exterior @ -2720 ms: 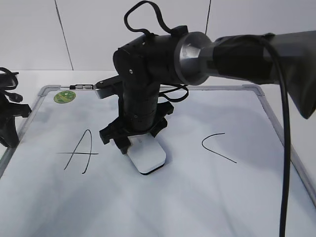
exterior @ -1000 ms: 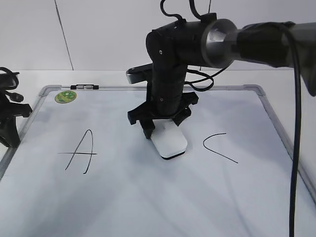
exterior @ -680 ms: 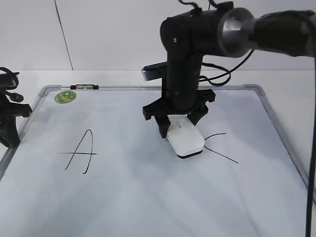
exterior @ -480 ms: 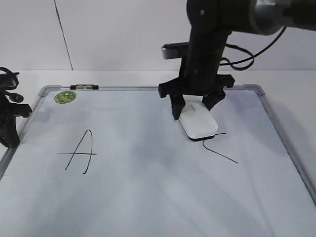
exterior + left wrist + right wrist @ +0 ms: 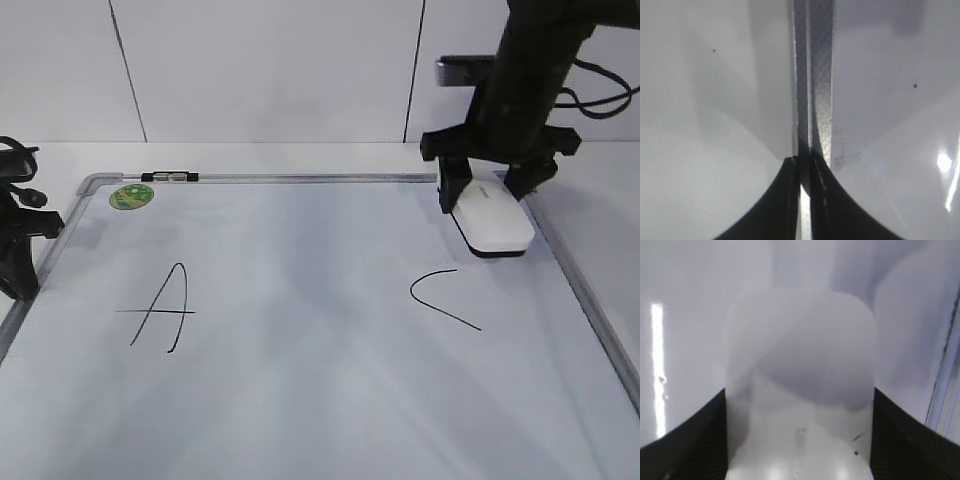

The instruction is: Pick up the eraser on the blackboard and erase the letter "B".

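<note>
White glossy plastic, rounded at every corner: that is the eraser I see clamped in my right gripper, the two black fingers pressed against its long sides. Its dark felt underside shows as a thin black rim along the near edge. The block's long axis runs from the gripper toward the near right, roughly along the board's right frame rail, with the free end pointing toward the camera. It sits at the far right corner of the large white dry-erase blackboard, just inside the grey metal frame.

From my right wrist camera the eraser fills the middle, smooth and faintly reflective, with small grey lettering near its held end and a dark finger at each side.

On the board surface I read a thin black letter A at left and an angular open C at right, near the eraser but not touching it. A small round green sticker sits at the far left corner.

My left gripper hangs over the textured grey frame rail, its fingers nearly together with a thin slit between, holding nothing.
</note>
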